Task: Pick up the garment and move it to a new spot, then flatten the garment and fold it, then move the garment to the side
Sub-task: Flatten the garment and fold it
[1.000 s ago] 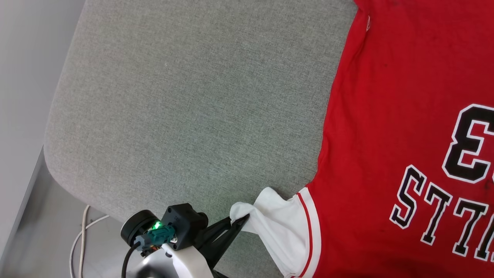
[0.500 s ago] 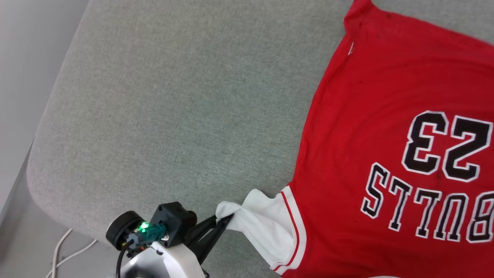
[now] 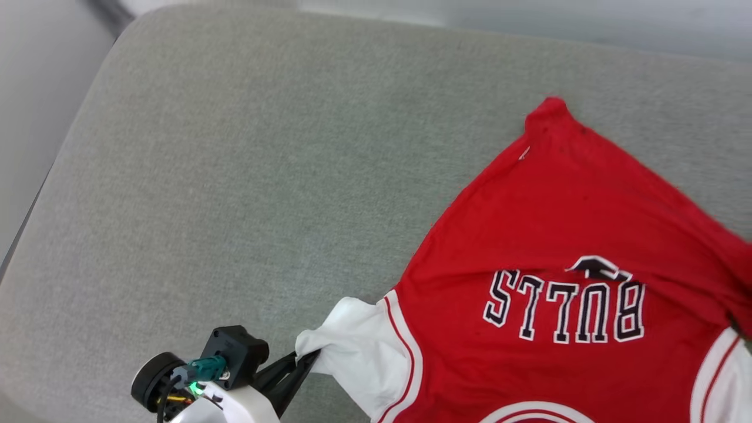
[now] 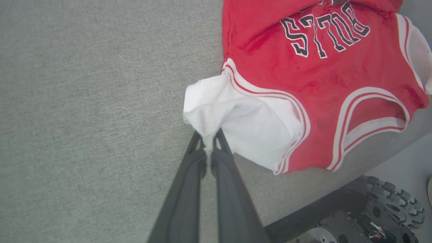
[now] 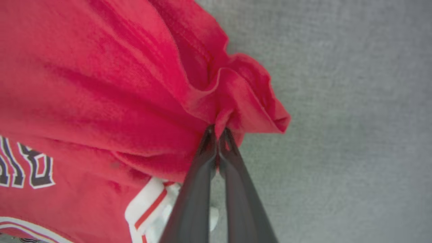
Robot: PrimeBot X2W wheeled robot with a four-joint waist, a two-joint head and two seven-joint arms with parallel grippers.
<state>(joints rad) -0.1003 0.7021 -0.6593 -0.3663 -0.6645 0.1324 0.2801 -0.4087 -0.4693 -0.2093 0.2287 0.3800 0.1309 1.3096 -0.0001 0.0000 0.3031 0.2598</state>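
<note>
- On the grey fabric-covered padded bench (image 3: 235,176) lies the red basketball jersey (image 3: 558,235) w/ short white sleeves and dark, white-outlined letters "BULLS". In head view it is toward 4 o'clock, and the letters read upside down there.
- Left claw (image 3: 308,357), two long dark fingers, is at approx. 7 o'clock in head view. It is clenched on the hem of the white sleeve.
- Left wrist view: the white cloth is drawn to a point betw. the two fingers. The red-white striped trim (image 4: 260,91) runs just beside the sleeve, on its 2 o'clock side.
- Right claw (image 5: 217,130), right wrist view: fingers are pressed together on a bunched fold of the red cloth. The cloth spreads from the tips toward 10 o'clock, w/ grey bench at 3 o'clock.
- Head view: one red corner of the jersey points to 12 o'clock. A crease just above the letters covers most of a dark figure.
- Left wrist view, 5 o'clock: the bench edge, and below it dark machine parts w/ toothed wheels (image 4: 381,209).
</note>
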